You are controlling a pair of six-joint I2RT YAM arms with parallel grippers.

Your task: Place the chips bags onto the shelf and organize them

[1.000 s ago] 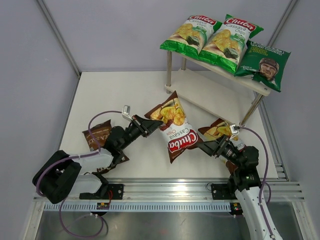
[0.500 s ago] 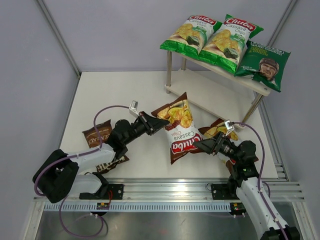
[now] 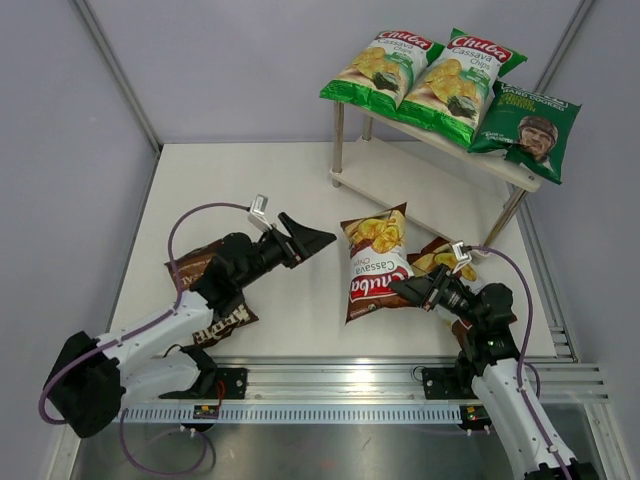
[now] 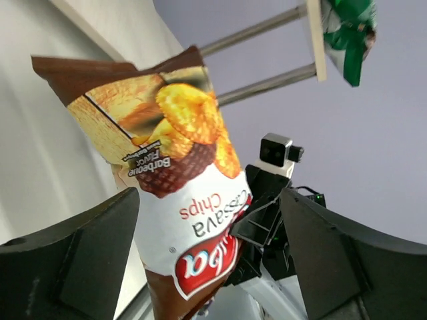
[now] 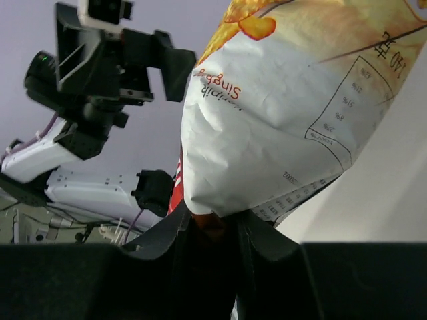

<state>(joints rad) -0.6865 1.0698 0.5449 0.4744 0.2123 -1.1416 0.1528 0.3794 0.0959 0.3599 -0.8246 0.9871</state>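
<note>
One brown-red bag [image 3: 375,265] pinched in right claw [image 5: 210,230], clearest wrist-side, left claw [image 3: 312,242] wide, empty.

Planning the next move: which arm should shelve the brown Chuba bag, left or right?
Right. The right gripper is shut on the bottom edge of the brown Chuba bag and sits nearer the shelf. The left gripper is open, not holding the bag, and farther from the shelf.
</note>
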